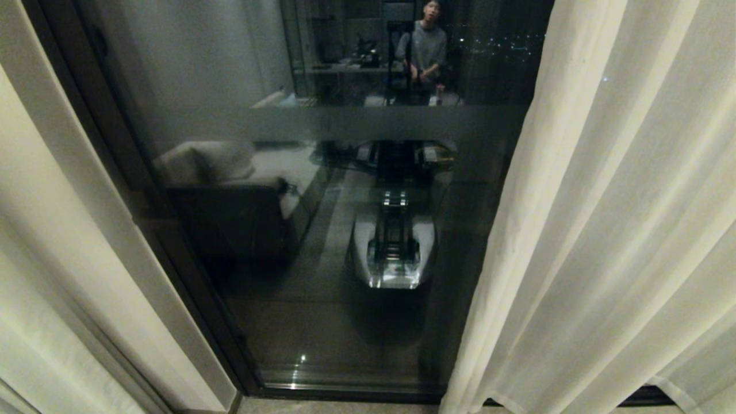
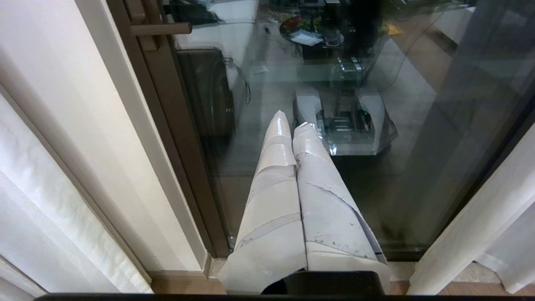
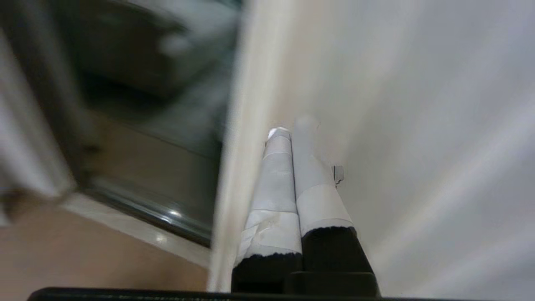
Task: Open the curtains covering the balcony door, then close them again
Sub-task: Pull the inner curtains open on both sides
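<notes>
The balcony door point(image 1: 322, 241) fills the middle of the head view. Its glass is dark and shiny, with a pale frosted band point(image 1: 379, 122) running across it. Its dark frame point(image 1: 172, 253) runs down the left side.

The curtains point(image 1: 609, 230) hang on the right, cream-white, in long folds down to the floor point(image 1: 339, 407). They cover the right part of the door. The middle of the glass is bare. On the left, past the frame, there is a pale wall edge and more pale cloth point(image 1: 34, 322).

The glass shows a reflection of the robot's base point(image 1: 394, 247) and, higher up, a person point(image 1: 425, 49) sitting in the room behind.

Neither arm shows in the head view.

The left pincer point(image 2: 292, 121) is closed, with its two taped fingers pressed together and nothing between them. It points toward the lower part of the glass, near the door frame. The curtain is well off to its side and does not touch it.

The right pincer point(image 3: 290, 129) is closed too, and it holds nothing. It is right at the curtains, just beside their inner edge point(image 3: 234, 167). The cloth fills the view around its tips. The picture is blurry, so I cannot tell if the tips touch the cloth.
</notes>
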Available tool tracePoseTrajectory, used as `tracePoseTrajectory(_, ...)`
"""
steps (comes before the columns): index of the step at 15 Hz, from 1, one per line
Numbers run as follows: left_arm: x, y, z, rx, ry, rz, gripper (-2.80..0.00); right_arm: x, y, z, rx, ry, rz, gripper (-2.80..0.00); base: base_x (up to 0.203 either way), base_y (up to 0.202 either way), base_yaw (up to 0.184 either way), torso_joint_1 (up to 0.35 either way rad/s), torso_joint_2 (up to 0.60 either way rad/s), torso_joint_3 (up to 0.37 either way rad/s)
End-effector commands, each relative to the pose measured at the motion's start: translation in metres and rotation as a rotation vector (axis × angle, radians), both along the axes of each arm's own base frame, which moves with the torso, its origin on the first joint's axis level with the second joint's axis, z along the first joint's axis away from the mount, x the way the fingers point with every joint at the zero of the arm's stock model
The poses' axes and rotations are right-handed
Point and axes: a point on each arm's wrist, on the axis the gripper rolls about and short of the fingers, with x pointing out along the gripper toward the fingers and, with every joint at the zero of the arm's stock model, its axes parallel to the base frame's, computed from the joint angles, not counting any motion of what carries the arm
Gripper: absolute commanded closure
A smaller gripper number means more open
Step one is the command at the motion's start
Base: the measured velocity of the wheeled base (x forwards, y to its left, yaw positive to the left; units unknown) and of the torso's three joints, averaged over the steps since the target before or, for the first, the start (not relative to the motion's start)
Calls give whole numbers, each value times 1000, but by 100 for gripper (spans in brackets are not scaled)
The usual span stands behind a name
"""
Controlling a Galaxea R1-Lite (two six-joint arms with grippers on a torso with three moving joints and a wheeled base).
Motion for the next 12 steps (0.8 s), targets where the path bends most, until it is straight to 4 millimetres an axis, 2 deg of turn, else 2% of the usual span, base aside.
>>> tracePoseTrajectory(1,0,0,0,0,-2,0,0,38,11,32,-8,66,150,-280,0,0,0,0,0,0)
tracePoseTrajectory(3,0,0,0,0,-2,0,0,56,22,72,18,-6,250,-280,0,0,0,0,0,0)
tracePoseTrajectory(4,0,0,0,0,-1,0,0,65,26,86,25,-17,268,-280,0,0,0,0,0,0)
tracePoseTrajectory(9,0,0,0,0,-2,0,0,109,44,113,12,18,286,-280,0,0,0,0,0,0)
tracePoseTrajectory(12,0,0,0,0,-2,0,0,150,58,128,-8,34,238,-280,0,0,0,0,0,0)
